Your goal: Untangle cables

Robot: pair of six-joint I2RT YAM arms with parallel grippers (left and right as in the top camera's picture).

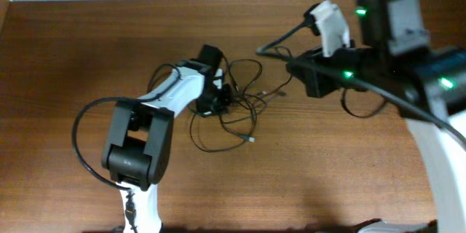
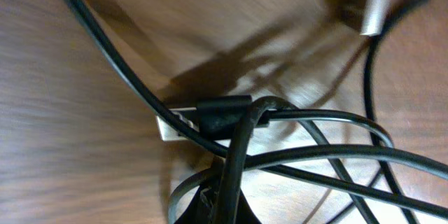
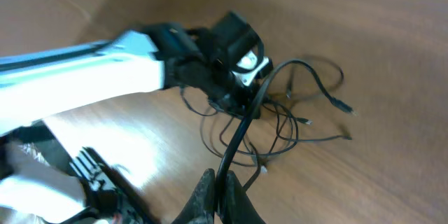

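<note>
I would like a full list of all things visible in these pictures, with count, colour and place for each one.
cables: several, exact count unclear; black; tangled at the table's middle
plug ends: a few; silver-tipped; at the cables' ends
table: one; brown wood; under everything
left arm: one; white and black; lower left
right arm: one; white and black; right side
left hand: one; black; shut in the tangle
right hand: one; black; shut on one cable

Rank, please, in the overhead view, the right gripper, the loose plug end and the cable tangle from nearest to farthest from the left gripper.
1. cable tangle: right at the left gripper.
2. loose plug end: lower right of it.
3. right gripper: farthest, to the right.
</note>
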